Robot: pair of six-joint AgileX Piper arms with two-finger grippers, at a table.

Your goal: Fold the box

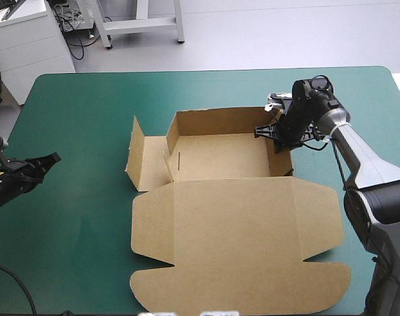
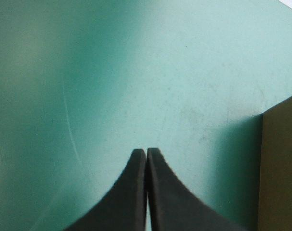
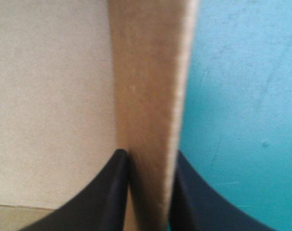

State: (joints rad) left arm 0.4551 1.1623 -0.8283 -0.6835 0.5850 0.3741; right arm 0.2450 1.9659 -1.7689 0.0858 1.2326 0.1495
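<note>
the box (image 1: 232, 197) is being seen at the middle of the cover (image 1: 74, 224), its tray (image 1: 223, 158) toward the far edge with walls raised and its lid (image 1: 239, 263) lying flat toward the near edge. the right wall (image 3: 150, 72) is being pinched by the right gripper (image 3: 148, 159), one finger inside the tray, one outside. a flap (image 1: 137, 148) is standing at the tray's left. the left gripper (image 2: 146, 153) is being held over the cover near the left edge, well apart from the tray, its fingers pressed together.

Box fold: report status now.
Right pincer shut on box, right wall. Left pincer shut, empty, clear of box. Box walls partly raised, lid flat. Nothing obstructing.
</note>
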